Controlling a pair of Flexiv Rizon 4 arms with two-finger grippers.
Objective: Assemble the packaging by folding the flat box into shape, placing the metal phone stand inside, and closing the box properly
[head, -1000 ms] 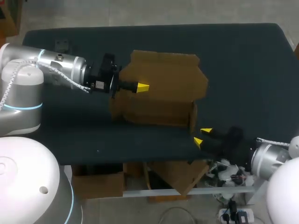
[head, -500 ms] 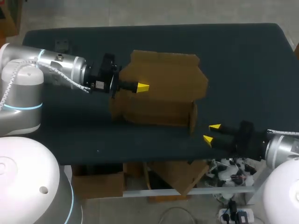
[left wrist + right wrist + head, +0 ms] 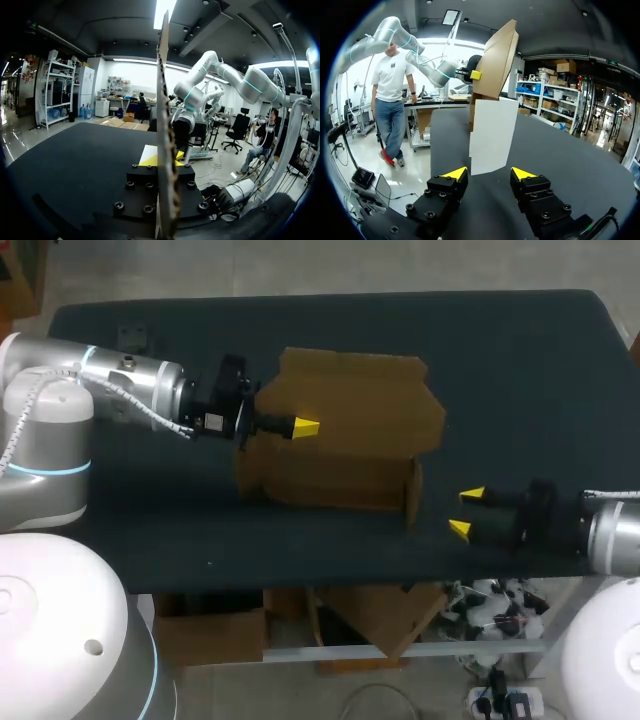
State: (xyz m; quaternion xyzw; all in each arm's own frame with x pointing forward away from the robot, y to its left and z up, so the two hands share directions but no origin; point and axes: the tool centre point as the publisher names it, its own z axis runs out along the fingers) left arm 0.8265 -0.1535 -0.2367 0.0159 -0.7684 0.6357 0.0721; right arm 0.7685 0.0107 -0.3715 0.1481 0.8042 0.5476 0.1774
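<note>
The brown cardboard box [image 3: 350, 430] stands half folded in the middle of the dark table. My left gripper [image 3: 305, 427] is shut on one of its upright panels from the left. In the left wrist view that panel [image 3: 164, 100] runs edge-on between the fingers. My right gripper [image 3: 466, 512] hovers open near the table's front edge, a short way right of the box's side flap [image 3: 413, 492], touching nothing. In the right wrist view the gripper [image 3: 489, 173] has the pale flap [image 3: 490, 135] just ahead of it, with the box [image 3: 496, 55] rising behind. No phone stand shows.
A small dark object [image 3: 131, 337] lies at the table's far left corner. Bare dark tabletop [image 3: 520, 390] spreads to the right and behind the box. The front edge runs just below my right gripper.
My right gripper has drawn back to the right, away from the box's side flap, and its fingers stand wider apart. The left arm and the box have not moved.
</note>
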